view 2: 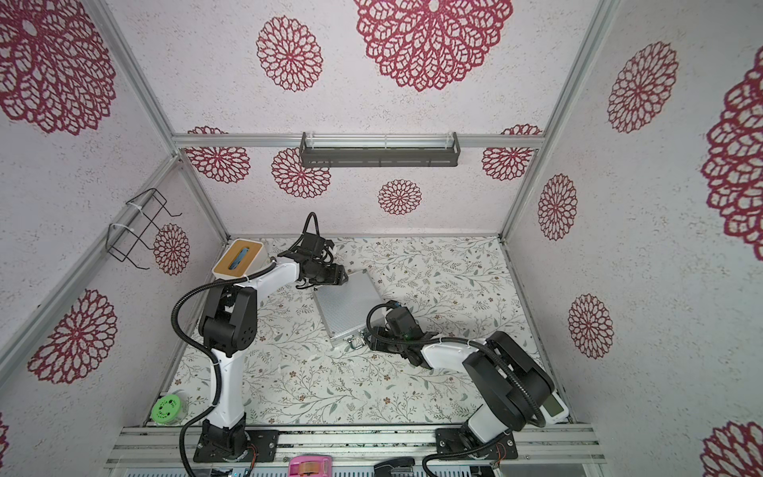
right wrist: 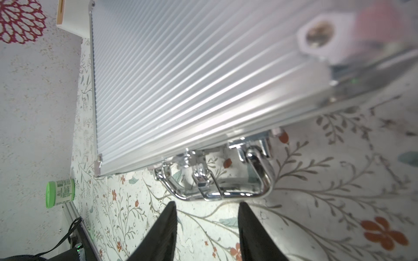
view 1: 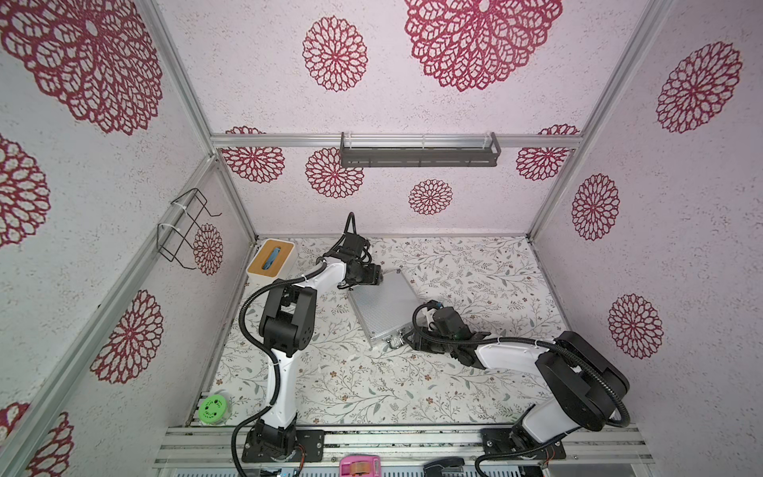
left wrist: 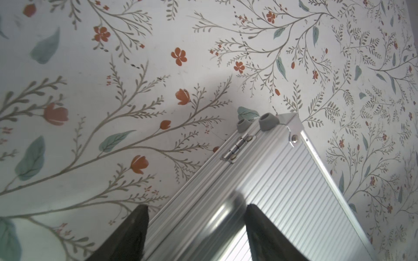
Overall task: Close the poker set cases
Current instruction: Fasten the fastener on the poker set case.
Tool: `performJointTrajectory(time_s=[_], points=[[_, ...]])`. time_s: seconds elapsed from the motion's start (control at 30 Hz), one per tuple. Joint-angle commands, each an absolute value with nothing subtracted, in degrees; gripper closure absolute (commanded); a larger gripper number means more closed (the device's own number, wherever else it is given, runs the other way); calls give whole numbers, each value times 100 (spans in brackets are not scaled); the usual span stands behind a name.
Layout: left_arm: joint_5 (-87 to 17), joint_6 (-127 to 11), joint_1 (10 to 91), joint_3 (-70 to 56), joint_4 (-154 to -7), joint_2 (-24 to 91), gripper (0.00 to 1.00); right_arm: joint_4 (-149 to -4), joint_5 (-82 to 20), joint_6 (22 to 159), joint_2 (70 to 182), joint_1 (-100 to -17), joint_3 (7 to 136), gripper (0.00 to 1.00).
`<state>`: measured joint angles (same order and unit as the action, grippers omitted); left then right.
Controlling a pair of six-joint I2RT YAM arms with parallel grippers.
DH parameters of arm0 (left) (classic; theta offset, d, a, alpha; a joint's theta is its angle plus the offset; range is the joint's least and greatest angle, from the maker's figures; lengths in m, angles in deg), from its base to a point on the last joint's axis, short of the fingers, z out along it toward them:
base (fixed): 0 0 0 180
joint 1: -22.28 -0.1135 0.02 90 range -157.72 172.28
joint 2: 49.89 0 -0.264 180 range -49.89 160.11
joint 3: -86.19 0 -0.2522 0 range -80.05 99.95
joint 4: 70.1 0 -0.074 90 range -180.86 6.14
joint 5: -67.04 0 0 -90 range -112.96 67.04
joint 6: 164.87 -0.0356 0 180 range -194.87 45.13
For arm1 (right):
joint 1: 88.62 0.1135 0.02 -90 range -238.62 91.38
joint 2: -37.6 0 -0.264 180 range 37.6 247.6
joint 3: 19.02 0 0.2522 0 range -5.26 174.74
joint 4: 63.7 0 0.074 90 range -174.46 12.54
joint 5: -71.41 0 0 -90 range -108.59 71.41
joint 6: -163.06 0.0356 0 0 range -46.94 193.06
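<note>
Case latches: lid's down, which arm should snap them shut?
Right. The right tool, open, faces the handle side of the case, a loose-looking latch just ahead of it. The left tool is at the hinge edge, opposite the latches.

left arm (view 1: 284, 384), right arm (view 1: 508, 353): white links, black joints | black corrugated cables (view 1: 243, 314) | black bolted baseplates (view 1: 313, 444) | black tapered fingers (right wrist: 158, 237)

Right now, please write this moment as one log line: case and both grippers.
case: lid down, flat on table | left gripper: open, over hinge edge | right gripper: open, empty, facing handle
</note>
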<state>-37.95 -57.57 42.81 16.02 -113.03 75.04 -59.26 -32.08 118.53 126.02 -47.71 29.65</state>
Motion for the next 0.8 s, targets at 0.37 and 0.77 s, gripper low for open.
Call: performJointTrajectory(time_s=[0.37, 0.77], points=[[-3947, -5729, 4607, 1092, -11462, 7311, 30, -5726, -2988, 11244, 11880, -4801, 2278, 58], [-3906, -5744, 4618, 1030, -11454, 7335, 30, -5189, -3442, 10434, 12375, -4832, 2120, 60]])
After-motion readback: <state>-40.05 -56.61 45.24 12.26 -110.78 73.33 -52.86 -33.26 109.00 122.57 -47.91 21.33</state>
